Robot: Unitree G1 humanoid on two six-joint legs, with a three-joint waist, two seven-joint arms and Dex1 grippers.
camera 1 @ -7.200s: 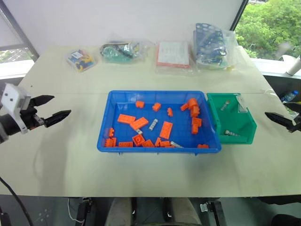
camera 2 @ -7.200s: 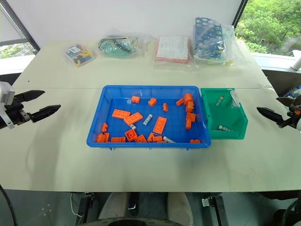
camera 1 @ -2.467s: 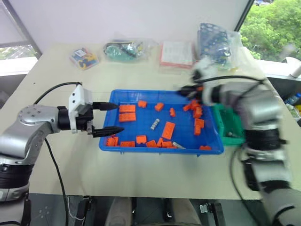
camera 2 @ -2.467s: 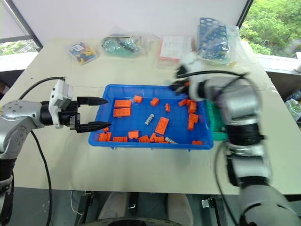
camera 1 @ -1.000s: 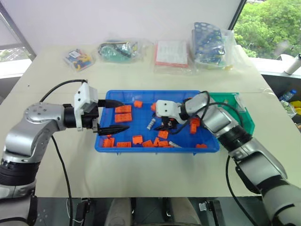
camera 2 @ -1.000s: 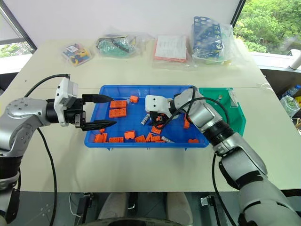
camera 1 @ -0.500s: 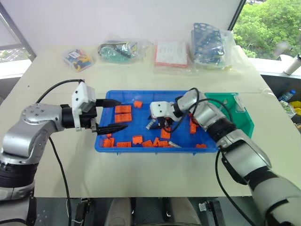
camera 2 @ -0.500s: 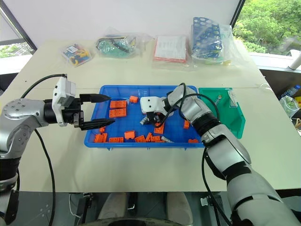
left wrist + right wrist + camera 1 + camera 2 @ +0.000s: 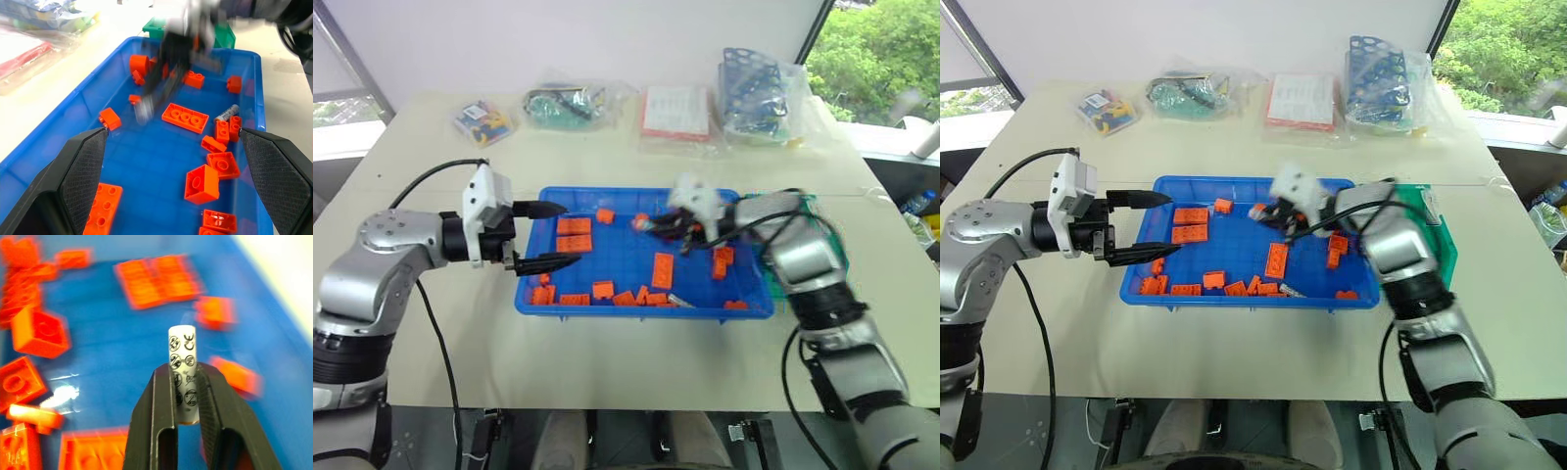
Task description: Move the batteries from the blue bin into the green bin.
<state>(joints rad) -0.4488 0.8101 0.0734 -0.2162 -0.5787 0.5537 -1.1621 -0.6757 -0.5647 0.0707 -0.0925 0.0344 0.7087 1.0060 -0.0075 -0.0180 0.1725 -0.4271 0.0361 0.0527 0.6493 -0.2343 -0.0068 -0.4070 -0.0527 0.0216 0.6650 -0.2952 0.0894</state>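
Note:
The blue bin [image 9: 636, 311] lies mid-table with several orange blocks [image 9: 661, 269] in it. My right gripper [image 9: 185, 374] is shut on a battery [image 9: 182, 363], a white cylinder standing up between the fingers. It hangs above the bin's back middle [image 9: 651, 227]. Another battery [image 9: 226, 113] lies on the bin floor near the front wall [image 9: 680, 301]. The green bin [image 9: 1444, 253] stands against the blue bin's right side, mostly hidden by my right arm. My left gripper [image 9: 566, 233] is open and level over the blue bin's left edge, holding nothing.
Plastic bags line the back of the table: one with small coloured parts [image 9: 481, 122], one with green parts [image 9: 570, 103], a red and white booklet [image 9: 675, 113] and a blue perforated rack [image 9: 759, 83]. Bare tabletop [image 9: 626, 362] runs in front of the bins.
My right gripper closed on a battery in the middle of the blue bin, then lifted it up and to the right. The left gripper moved in over the bin's left edge.

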